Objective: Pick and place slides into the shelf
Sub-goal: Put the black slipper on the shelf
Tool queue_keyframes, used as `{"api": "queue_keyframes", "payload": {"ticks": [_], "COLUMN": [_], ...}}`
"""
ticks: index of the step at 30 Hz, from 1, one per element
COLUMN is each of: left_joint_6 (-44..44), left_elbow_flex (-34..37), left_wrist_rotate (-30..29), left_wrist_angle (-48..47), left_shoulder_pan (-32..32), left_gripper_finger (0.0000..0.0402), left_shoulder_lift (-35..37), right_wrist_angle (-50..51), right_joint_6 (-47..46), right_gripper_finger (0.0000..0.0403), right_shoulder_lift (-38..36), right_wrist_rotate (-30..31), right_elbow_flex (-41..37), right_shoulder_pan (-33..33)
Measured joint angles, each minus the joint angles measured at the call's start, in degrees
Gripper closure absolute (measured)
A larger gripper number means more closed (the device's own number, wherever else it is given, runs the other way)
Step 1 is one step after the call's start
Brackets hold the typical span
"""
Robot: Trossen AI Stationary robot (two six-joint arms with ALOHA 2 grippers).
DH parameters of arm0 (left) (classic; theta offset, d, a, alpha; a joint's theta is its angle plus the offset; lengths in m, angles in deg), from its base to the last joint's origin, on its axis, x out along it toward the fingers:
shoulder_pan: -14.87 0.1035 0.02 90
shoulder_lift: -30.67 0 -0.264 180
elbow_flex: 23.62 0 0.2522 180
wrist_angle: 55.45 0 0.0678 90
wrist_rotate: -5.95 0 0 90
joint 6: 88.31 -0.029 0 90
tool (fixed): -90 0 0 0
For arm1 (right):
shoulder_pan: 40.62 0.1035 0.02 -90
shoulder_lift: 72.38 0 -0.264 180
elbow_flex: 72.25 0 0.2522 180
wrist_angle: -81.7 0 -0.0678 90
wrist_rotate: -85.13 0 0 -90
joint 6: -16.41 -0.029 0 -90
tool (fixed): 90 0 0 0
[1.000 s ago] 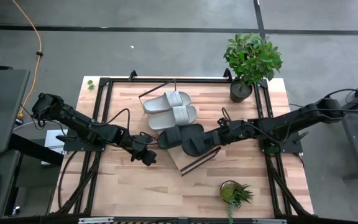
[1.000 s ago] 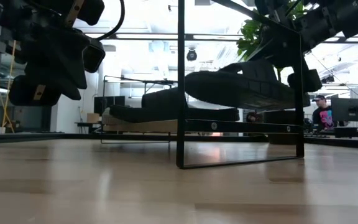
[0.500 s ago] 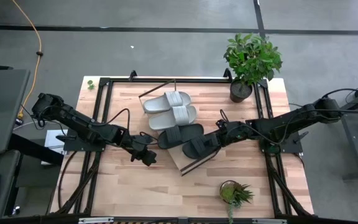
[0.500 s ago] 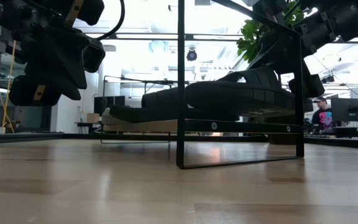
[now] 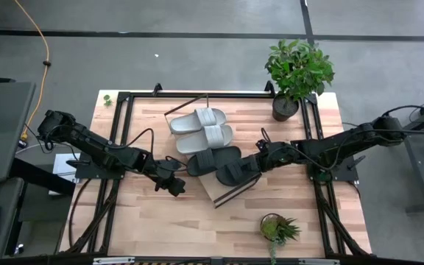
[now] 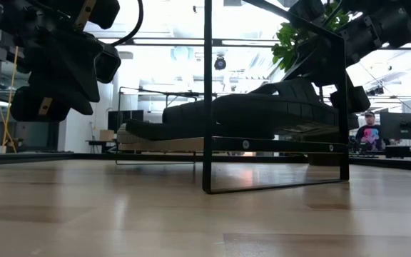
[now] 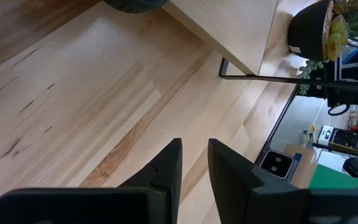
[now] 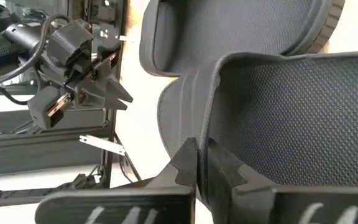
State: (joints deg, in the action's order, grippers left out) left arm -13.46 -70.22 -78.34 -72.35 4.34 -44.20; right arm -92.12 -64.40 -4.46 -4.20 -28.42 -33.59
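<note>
Right gripper clamped on black slide's strap, over shelf | left gripper slightly parted, empty, above tabletop

Two grey slides, two black slides, one shelf, two potted plants, two arms.

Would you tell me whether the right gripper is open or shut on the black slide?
Shut on it: in the right wrist view the right gripper pinches the strap edge of the black slide between closed fingers.
</note>
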Motion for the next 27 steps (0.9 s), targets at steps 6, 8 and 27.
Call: {"api": "queue_keyframes", "payload": {"ticks": [6,8,27], "left_joint_6": [0.0,0.0,0.0], "left_elbow_flex": [0.0,0.0,0.0], "left_wrist_rotate": [0.0,0.0,-0.3], "left_wrist_angle": [0.0,0.0,0.0], "left_shoulder_pan": [0.0,0.0,0.0], "left_gripper_finger": [0.0334,0.0334,0.0334], "left_shoulder_lift": [0.0,0.0,0.0], "right_wrist_angle": [0.3,1.1,2.2], "right_joint_6": [0.9,0.9,1.8], "right_gripper_finger": [0.0403,0.0403,0.04], "right_shoulder_lift": [0.0,0.0,0.0], "right_wrist_rotate": [-1.2,-1.3,-2.7], "right_elbow_flex": [0.0,0.0,0.0], "right_shoulder_pan": [-0.8,-0.8,-0.8]}}
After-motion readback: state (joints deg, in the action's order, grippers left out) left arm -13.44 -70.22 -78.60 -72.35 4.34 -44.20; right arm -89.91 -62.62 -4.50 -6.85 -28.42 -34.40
